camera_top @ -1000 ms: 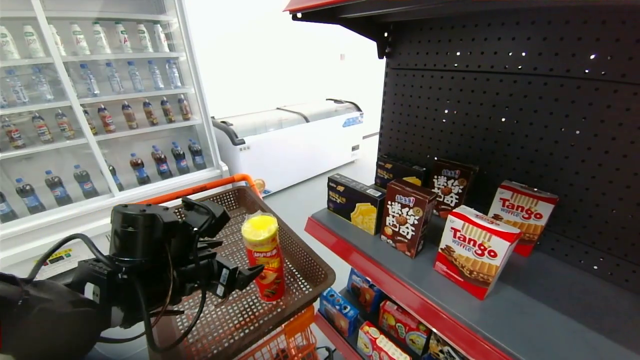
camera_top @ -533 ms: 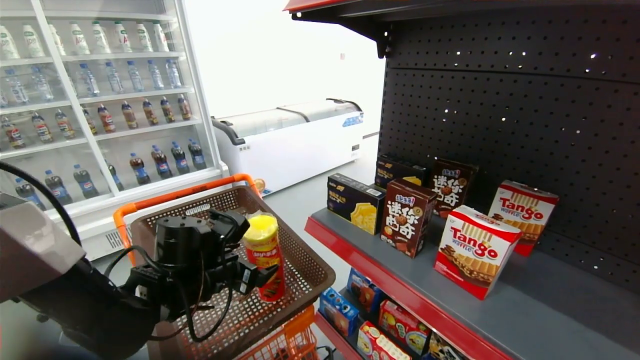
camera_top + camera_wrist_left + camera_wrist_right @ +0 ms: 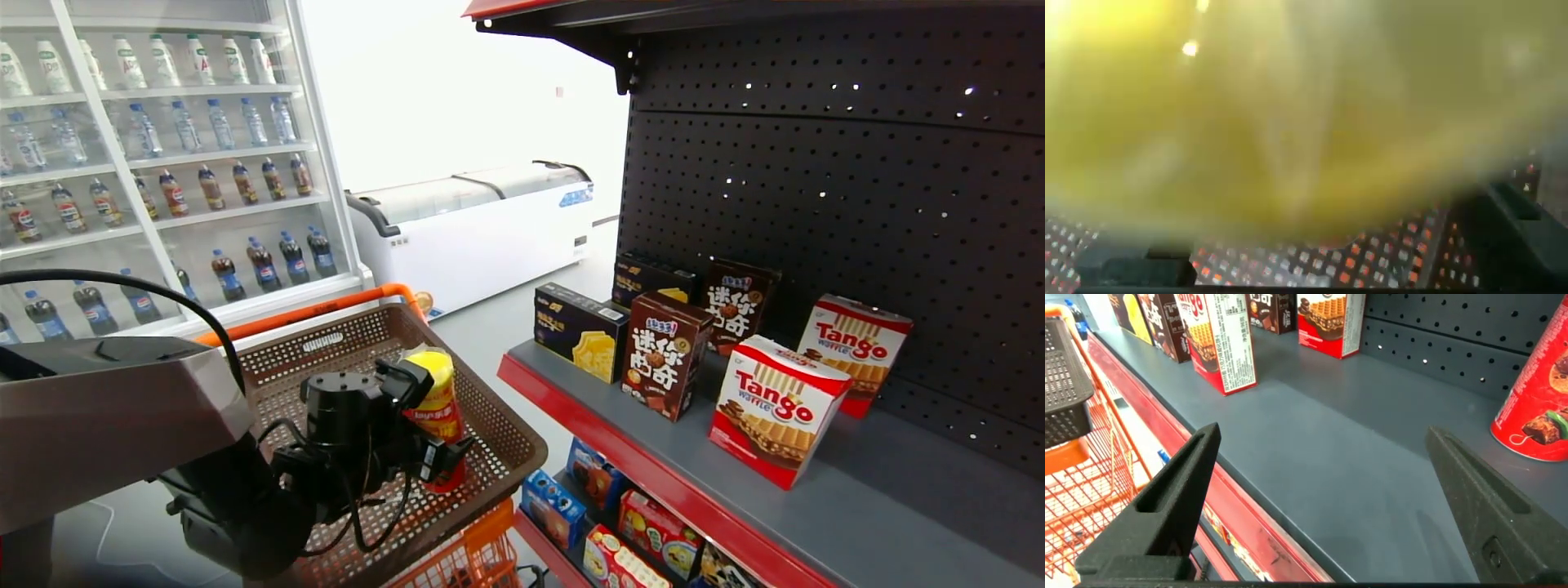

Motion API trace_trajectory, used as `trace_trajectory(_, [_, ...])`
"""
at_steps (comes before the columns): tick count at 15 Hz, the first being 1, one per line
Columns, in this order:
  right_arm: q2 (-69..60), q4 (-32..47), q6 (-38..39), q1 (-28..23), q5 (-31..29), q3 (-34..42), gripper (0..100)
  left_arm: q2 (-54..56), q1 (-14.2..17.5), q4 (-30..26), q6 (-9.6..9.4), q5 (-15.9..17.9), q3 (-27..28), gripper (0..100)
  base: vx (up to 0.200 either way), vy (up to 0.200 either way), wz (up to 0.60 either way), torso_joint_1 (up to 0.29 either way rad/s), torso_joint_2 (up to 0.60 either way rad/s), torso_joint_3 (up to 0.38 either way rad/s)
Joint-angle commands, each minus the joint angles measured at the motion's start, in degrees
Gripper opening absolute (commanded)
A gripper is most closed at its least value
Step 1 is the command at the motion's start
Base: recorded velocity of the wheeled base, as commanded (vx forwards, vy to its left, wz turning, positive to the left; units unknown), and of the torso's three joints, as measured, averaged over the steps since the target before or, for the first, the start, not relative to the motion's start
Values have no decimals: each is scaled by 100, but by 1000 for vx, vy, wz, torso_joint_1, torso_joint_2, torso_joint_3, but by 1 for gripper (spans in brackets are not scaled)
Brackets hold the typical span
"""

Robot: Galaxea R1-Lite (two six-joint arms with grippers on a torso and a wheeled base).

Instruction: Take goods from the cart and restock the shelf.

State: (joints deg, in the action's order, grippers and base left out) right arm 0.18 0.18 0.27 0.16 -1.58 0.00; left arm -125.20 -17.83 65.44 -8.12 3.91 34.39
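The can [image 3: 438,382] stands upright in the cart basket [image 3: 498,425], right against the left hand [image 3: 437,412], grip impossible to tell, while the right hand [image 3: 1323,437] hangs wide above the shelf [image 3: 1372,482].

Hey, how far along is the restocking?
Done: boxes stand on the shelf. In hand: the left hand is at the chip can, which stands in the cart basket. Left: lift it over and set it on the shelf; the right hand is open, empty.
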Motion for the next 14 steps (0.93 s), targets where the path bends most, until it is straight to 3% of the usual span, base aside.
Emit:
trace_trajectory(1, [8, 8, 0, 2, 0, 0, 100, -145, -27, 22, -23, 4, 112, 100, 0, 0, 0, 0, 0, 0])
trace_trajectory(2, [8, -1, 0, 2, 0, 0, 100, -172, -45, 30, -32, 4, 165, 100, 0, 0, 0, 0, 0, 0])
trace_trajectory(3, [8, 8, 0, 2, 0, 0, 100, -172, -62, 48, -23, 4, 182, 0, 0, 0, 0, 0, 0, 0])
trace_trajectory(8, [8, -1, 0, 2, 0, 0, 100, 57, -89, -207, 56, -22, 375, 0, 0, 0, 0, 0, 0, 0])
trace_trajectory(13, [-1, -1, 0, 2, 0, 0, 100, 1059, -97, -673, 91, -347, 279, 0, 0, 0, 0, 0, 0, 0])
trace_trajectory(14, [8, -1, 0, 2, 0, 0, 100, 1498, -71, -936, 21, -339, 244, 0, 0, 0, 0, 0, 0, 0])
